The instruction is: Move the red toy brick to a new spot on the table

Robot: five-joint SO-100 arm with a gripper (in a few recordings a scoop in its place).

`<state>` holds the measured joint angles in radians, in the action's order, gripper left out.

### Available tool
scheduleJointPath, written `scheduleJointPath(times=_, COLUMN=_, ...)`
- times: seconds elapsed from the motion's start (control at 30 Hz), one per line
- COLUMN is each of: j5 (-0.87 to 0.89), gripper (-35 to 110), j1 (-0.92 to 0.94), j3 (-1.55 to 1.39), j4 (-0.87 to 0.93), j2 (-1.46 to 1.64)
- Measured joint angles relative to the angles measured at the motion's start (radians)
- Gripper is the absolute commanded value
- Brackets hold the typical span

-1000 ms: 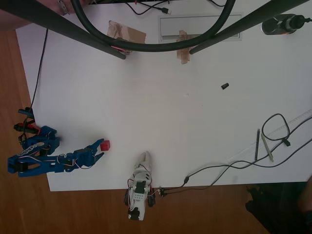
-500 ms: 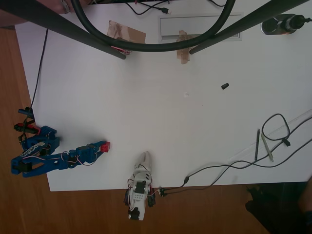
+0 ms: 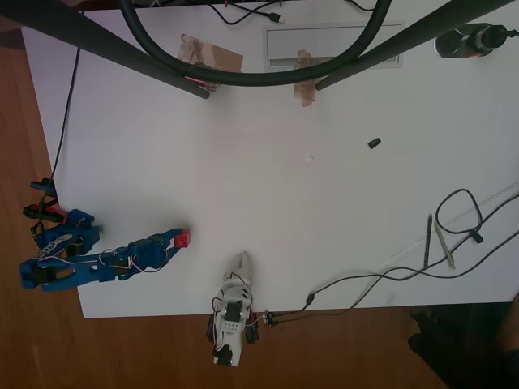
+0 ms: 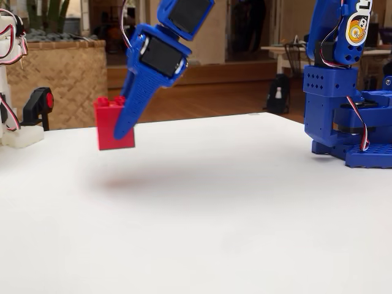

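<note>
Red toy brick (image 4: 114, 124) now airborne, end effector (image 4: 125, 125) tilted downward.

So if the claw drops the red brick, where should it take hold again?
Across two flat opposite side walls, claw coming down from above. The brick is a small studded cube, so the sides give the only flat purchase. The claw grips it that way now, slightly tilted and clear of the table.

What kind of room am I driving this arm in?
Likely a home or hobby workspace: a white table with brown tape patches on a wooden floor, loose cables, and a wicker cabinet behind.
</note>
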<state>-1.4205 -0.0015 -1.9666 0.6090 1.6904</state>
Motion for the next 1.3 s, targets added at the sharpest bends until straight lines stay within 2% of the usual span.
scheduleJointPath(times=0.33, j5=0.0, gripper=2, j1=-0.087, j3=0.341, j4=0.02, j2=-0.249)
scheduleJointPath(times=0.7, j5=0.002, gripper=0, j1=-0.063, j3=0.756, j4=0.032, j2=-0.63)
scheduleJointPath(times=0.93, j5=0.081, gripper=0, j1=-0.078, j3=0.963, j4=0.031, j2=-0.795)
scheduleJointPath(times=1.3, j5=0.272, gripper=0, j1=-0.104, j3=1.098, j4=-0.072, j2=-0.959)
